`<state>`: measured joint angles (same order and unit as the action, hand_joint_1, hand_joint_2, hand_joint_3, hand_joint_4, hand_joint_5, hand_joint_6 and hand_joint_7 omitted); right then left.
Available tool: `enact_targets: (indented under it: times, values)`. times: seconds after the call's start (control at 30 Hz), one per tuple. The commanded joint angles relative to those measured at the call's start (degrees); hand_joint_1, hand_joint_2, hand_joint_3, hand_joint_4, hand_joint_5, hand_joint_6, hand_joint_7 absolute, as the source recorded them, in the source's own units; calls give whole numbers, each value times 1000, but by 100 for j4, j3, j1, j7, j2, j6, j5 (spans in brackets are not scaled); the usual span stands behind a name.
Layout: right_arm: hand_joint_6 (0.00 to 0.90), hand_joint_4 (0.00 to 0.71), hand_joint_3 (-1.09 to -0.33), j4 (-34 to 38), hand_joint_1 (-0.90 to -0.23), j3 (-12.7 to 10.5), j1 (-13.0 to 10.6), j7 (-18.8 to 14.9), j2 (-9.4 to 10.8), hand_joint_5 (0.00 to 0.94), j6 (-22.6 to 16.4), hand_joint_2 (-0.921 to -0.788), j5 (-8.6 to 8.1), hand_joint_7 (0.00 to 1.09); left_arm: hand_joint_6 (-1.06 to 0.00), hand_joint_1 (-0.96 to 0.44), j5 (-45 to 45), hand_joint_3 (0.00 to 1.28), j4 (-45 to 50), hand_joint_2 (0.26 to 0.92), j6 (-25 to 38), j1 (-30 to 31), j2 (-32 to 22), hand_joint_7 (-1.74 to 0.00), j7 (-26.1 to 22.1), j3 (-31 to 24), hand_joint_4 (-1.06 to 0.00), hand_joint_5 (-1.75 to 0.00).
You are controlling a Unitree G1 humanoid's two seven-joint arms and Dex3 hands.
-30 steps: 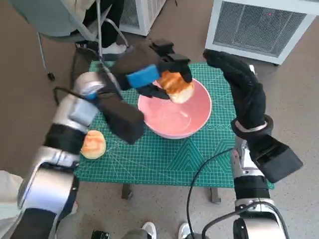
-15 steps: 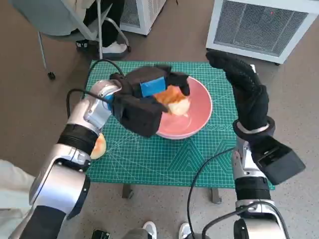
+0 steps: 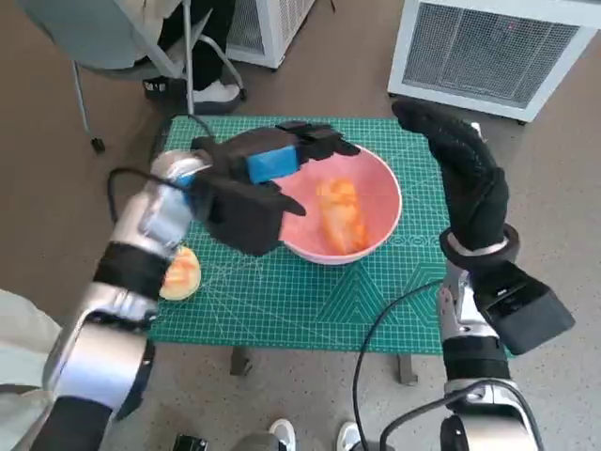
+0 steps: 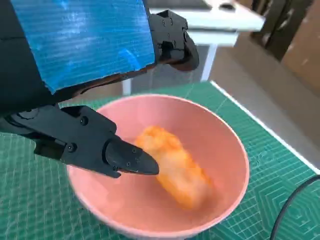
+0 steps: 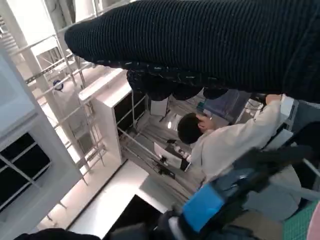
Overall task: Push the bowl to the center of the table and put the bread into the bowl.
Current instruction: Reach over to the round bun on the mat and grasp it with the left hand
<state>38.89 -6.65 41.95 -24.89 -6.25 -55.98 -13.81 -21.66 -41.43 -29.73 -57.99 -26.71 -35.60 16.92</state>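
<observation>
Bread (image 3: 342,214) lying loose in the pink bowl (image 3: 385,184), just below the spread, empty fingers of the left hand (image 3: 272,162). Right hand (image 3: 465,174) raised beside the bowl, holding nothing, fingers extended. Likely light, soft, easily crushed; best cradled gently around its middle.

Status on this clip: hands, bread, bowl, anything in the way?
Left hand open above bowl rim. Right hand raised, empty. Bread in bowl. Second bread at table edge, not blocking.
</observation>
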Motion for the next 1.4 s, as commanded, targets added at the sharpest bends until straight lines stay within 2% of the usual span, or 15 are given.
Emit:
enact_targets:
  times: [0.03, 0.13, 0.27, 0.57, 0.77, 1.03, 1.4]
  values:
    - [-1, 296, -783, -51, -562, 44, -131, -24, 72, 64, 131, -921, -54, 700, -226, -84, 465, 3, 1311, 853, 395, 672, -603, -148, -408, -406, -80, -4]
    - [-1, 295, -783, -67, -562, 59, -141, -56, 80, 64, 141, -921, -84, 699, -254, -78, 756, 1, 2136, 851, 586, 1188, -1000, -110, -548, -767, -98, -8]
    - [-1, 294, -785, -96, -563, 71, -148, -61, 89, 64, 168, -921, -94, 699, -275, -84, 1032, 0, 2689, 850, 589, 1823, -1453, -92, -575, -1223, -115, -10]
    - [-1, 292, -785, -125, -569, 89, -133, -129, 110, 65, 277, -921, -204, 697, -292, -94, 1439, 3, 3043, 858, 520, 3111, -2250, -64, -528, -2080, -130, -8]
    - [-1, 298, -788, -67, -565, 89, -96, -116, 124, 70, 231, -921, -154, 714, -301, -88, 1423, 2, 3298, 859, 647, 4011, -2514, -49, -380, -2521, -147, -10]
    - [-1, 296, -800, -9, -552, 116, -47, -114, 129, 74, 194, -921, -75, 724, -318, -116, 1216, 2, 3370, 861, 641, 4625, -2581, -34, -145, -2660, -165, -8]
    - [-1, 294, -812, 20, -546, 146, -4, -151, 72, 81, 202, -921, -52, 726, -330, -108, 1004, 1, 3186, 862, 825, 4761, -2380, -21, 82, -2378, -172, -4]
